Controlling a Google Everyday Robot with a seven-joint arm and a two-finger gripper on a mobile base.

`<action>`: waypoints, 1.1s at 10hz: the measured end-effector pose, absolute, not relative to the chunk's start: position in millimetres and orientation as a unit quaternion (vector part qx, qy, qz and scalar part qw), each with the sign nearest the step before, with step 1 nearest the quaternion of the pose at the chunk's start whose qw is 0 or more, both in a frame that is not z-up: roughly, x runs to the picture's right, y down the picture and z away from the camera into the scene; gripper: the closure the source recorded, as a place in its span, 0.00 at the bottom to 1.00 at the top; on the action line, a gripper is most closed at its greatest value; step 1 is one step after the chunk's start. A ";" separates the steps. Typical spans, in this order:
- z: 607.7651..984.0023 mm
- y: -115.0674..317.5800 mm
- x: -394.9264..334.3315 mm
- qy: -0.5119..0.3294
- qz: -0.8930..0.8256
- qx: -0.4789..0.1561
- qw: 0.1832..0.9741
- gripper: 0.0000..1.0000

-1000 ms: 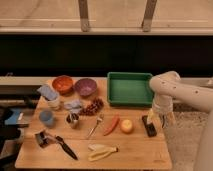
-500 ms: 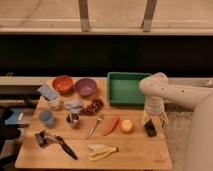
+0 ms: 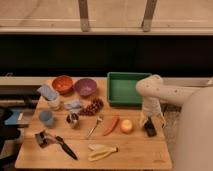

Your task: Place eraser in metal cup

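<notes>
My hand (image 3: 146,120), released, hangs just over the eraser (image 3: 150,129), its long axis near-to-far; metal cup (image 3: 73,120) well to the left

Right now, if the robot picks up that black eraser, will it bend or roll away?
Probably neither. The eraser looks like a flat, straight bar lying on the wooden table, so it should stay stiff and not roll. It looks small, so it is likely light. The hand hangs right over it, open.

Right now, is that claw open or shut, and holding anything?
Gripper: open, holding nothing, low over the eraser.
</notes>
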State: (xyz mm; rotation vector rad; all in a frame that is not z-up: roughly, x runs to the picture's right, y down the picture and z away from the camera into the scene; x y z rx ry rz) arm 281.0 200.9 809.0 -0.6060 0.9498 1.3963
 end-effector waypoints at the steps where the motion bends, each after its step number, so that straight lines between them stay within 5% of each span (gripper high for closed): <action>1: 815.7 200.1 281.0 0.417 0.606 -0.269 0.622 0.22; 9: 857.9 197.8 282.0 0.442 0.578 -0.311 0.612 0.24; 11: 856.1 195.7 279.0 0.442 0.576 -0.312 0.613 0.42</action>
